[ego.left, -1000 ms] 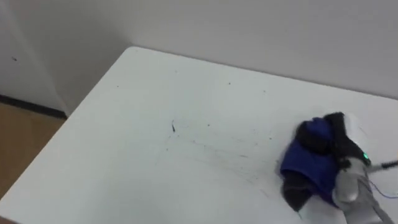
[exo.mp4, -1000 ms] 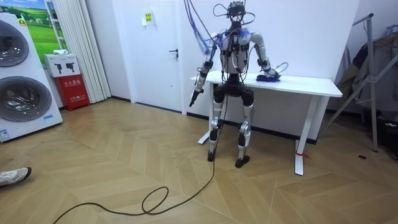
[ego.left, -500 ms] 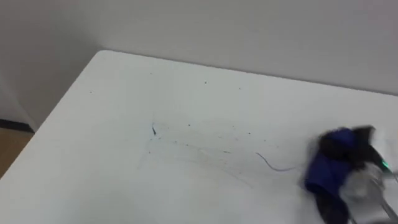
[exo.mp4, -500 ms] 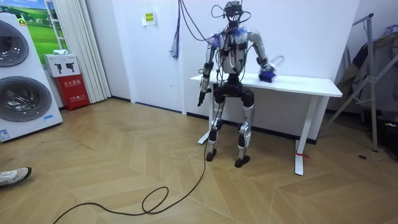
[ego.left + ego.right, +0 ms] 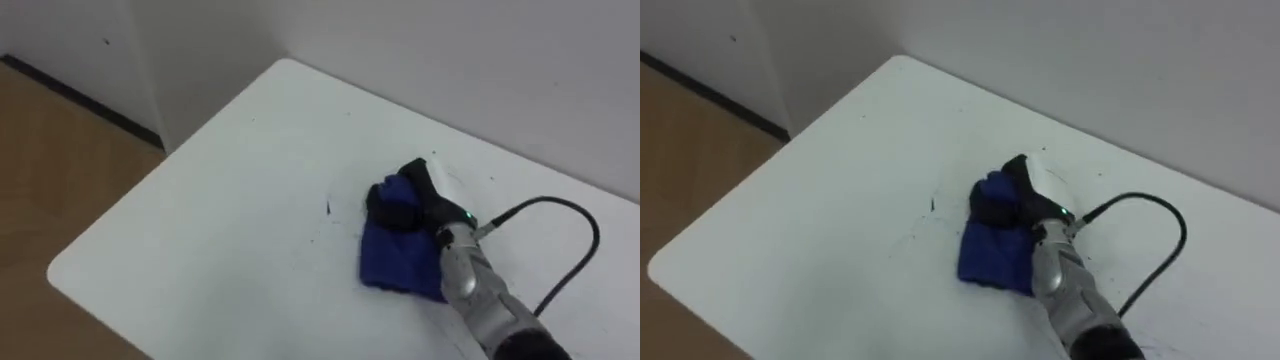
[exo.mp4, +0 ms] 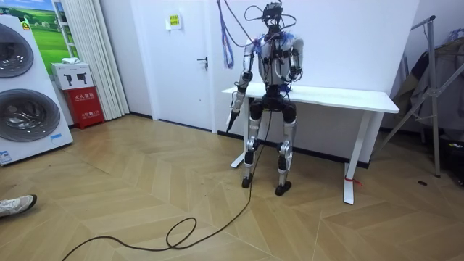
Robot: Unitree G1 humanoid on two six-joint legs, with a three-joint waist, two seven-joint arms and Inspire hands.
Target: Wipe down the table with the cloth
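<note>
Cloth [image 5: 398,258], blue and crumpled, lies on the white table [image 5: 240,210], inward from its left edge and roughly midway between the near and far edges. The right hand [image 5: 418,196] sits on the cloth's far part. Its dark fingers [image 5: 390,212] curl down over the fabric and bunch it against the surface, while the rest of the cloth spreads flat toward the near edge beside the forearm. A few small dark marks [image 5: 328,208] show on the tabletop just left of the cloth, toward the left edge.

In the room view the robot stands upright, close against the long side of the table [image 6: 348,96] near its end on the room view's left, facing the wall. The left hand [image 6: 233,116] hangs at its side below the tabletop's edge, too small there to tell how it is held.
</note>
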